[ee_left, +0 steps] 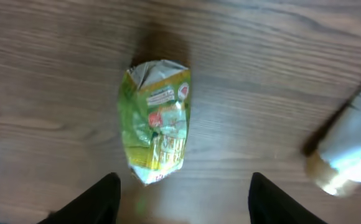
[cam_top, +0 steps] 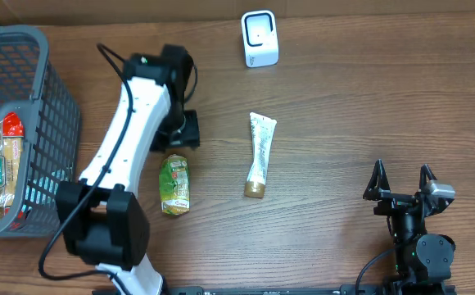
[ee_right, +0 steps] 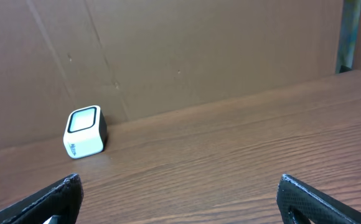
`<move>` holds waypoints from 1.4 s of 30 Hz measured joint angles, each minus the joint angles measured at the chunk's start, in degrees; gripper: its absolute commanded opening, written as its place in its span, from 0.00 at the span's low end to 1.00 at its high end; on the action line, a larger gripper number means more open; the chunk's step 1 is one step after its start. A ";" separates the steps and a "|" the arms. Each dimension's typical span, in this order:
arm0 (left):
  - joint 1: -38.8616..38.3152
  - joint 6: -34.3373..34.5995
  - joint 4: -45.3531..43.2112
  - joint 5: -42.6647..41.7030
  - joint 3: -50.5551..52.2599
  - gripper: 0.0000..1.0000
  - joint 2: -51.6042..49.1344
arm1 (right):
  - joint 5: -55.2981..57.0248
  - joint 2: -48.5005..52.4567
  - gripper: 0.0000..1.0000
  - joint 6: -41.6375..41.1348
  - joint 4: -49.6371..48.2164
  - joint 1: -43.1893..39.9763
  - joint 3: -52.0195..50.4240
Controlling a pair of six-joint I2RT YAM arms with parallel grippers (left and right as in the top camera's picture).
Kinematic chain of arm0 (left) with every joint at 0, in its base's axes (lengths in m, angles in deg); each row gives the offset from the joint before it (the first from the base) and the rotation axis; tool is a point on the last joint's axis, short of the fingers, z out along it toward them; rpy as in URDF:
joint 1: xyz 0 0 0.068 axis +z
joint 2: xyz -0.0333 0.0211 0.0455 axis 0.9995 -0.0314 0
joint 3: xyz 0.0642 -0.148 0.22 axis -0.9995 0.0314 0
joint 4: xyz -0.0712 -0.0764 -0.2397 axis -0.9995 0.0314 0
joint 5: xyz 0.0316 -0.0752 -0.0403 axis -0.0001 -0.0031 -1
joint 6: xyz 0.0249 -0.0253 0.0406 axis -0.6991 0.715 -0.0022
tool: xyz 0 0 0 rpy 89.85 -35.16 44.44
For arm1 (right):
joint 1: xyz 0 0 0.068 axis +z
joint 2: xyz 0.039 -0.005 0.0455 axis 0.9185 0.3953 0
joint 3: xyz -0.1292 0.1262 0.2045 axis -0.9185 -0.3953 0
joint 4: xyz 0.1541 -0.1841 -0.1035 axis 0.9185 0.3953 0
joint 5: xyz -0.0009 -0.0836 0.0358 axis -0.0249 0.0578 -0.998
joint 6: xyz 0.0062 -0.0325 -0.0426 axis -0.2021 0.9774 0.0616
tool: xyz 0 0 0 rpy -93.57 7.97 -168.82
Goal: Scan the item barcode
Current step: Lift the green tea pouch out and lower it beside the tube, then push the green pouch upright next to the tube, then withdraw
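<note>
The item, a crumpled green and yellow snack packet [cam_top: 174,184] [ee_left: 155,121], lies flat on the wooden table. My left gripper [cam_top: 177,144] [ee_left: 185,180] hovers just behind it, open, and the packet's near end reaches only to the line of the fingertips without touching them. No barcode can be read on the packet. The white scanner [cam_top: 260,38] [ee_right: 84,132] stands upright at the back of the table. At the front right my right gripper [cam_top: 403,182] [ee_right: 179,183] rests wide open with nothing in it, pointing toward the back wall.
A white tube with a gold cap [cam_top: 260,156] [ee_left: 348,155] lies right of the packet. A grey plastic basket [cam_top: 41,98] holding packaged goods stands at the left edge. A brown cardboard wall [ee_right: 180,56] rises behind the scanner.
</note>
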 measured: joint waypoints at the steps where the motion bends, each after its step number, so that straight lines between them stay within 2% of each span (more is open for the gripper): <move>1: -0.13 0.48 -1.90 0.22 2.84 0.62 1.05 | 0.00 0.00 1.00 -0.02 -0.02 0.00 0.00; 6: -0.11 2.16 -8.26 0.72 13.51 0.72 5.09 | 0.00 0.00 1.00 -0.02 -0.02 0.00 0.00; 13: -0.11 2.58 -20.04 0.68 27.19 0.69 5.73 | 0.02 0.00 1.00 -0.02 -0.04 0.00 0.00; 15: -0.11 2.73 -22.95 0.59 30.82 0.62 5.73 | 0.02 0.00 1.00 0.00 -0.04 0.00 0.00; 17: -0.11 2.86 -25.44 0.72 33.83 0.51 5.73 | 0.02 0.00 1.00 0.00 -0.02 0.00 0.00; 18: -0.11 2.89 -26.43 1.07 34.86 0.41 5.73 | 0.00 0.00 1.00 -0.02 -0.02 0.00 0.00; 20: 0.02 3.30 -28.55 1.97 36.28 0.27 5.90 | 0.00 0.00 1.00 -0.02 -0.04 0.00 0.00; 24: 0.11 3.41 -31.78 2.69 37.64 0.10 7.52 | 0.00 0.00 1.00 -0.02 -0.02 0.00 0.00; 26: 0.11 3.87 -33.79 2.75 37.66 0.04 8.35 | 0.00 0.00 1.00 -0.02 -0.02 0.00 0.00; 32: -0.33 2.93 -41.05 -0.87 37.59 0.04 8.68 | 0.00 0.00 1.00 -0.02 -0.04 0.00 0.00; 42: -4.76 2.51 -57.72 -11.89 37.42 0.15 7.54 | 0.00 0.00 1.00 0.00 -0.02 0.00 0.00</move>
